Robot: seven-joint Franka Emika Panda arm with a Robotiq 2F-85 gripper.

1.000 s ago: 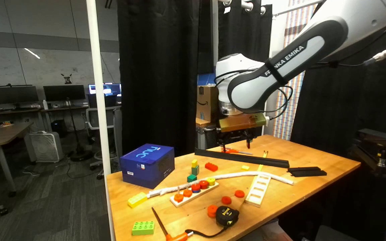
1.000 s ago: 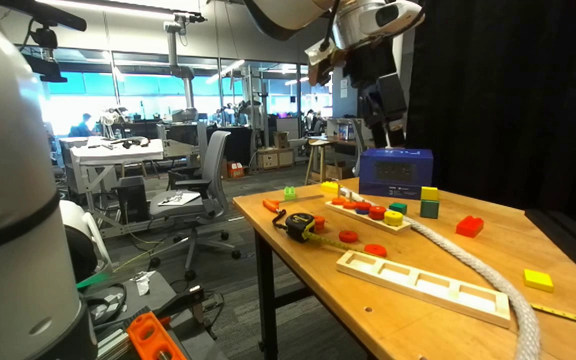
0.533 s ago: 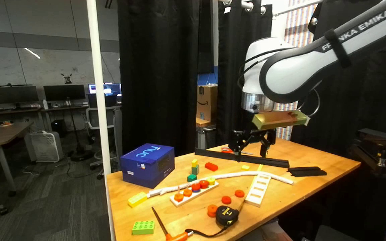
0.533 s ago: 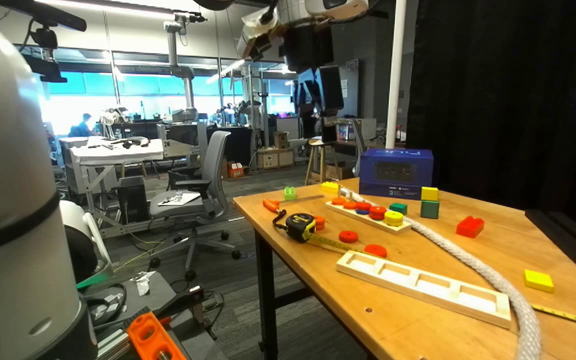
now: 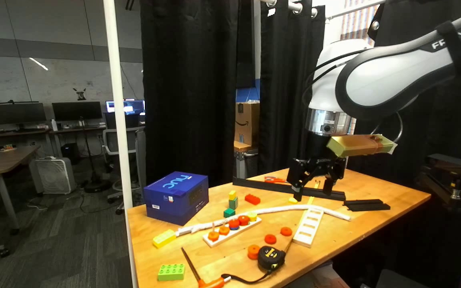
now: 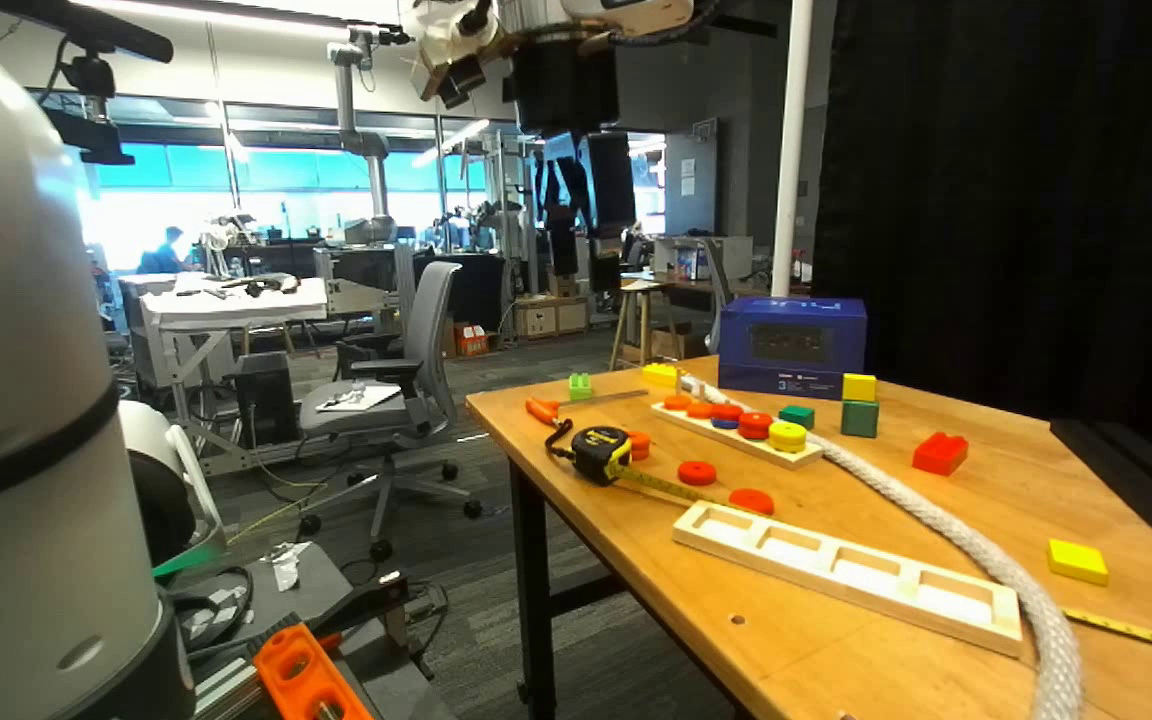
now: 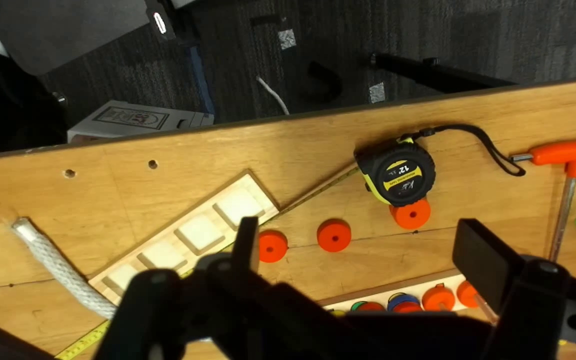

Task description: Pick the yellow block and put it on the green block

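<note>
The small yellow block (image 5: 232, 195) sits on top of a small dark-green block (image 5: 233, 203). The stack also shows in an exterior view, yellow block (image 6: 859, 387) above green block (image 6: 859, 418). Another dark-green block (image 5: 229, 213) lies beside the stack on the table. My gripper (image 5: 313, 192) is open and empty, held above the table and apart from the stack. It also shows in an exterior view (image 6: 584, 268). In the wrist view my fingers (image 7: 363, 245) are spread wide with nothing between them. The stack does not show in the wrist view.
The blue box (image 6: 791, 345) stands near the stack. A red brick (image 5: 252, 199), a flat yellow piece (image 6: 1077, 562), a rope (image 6: 976, 545), a pegged ring board (image 5: 232, 232), a slotted wooden tray (image 7: 188, 240), a tape measure (image 7: 402, 172) and loose orange-red discs (image 7: 334, 235) lie on the table.
My gripper has moved away from the stack side, rightward in one exterior picture and leftward in the other, staying open. The yellow block stays on the green block.
</note>
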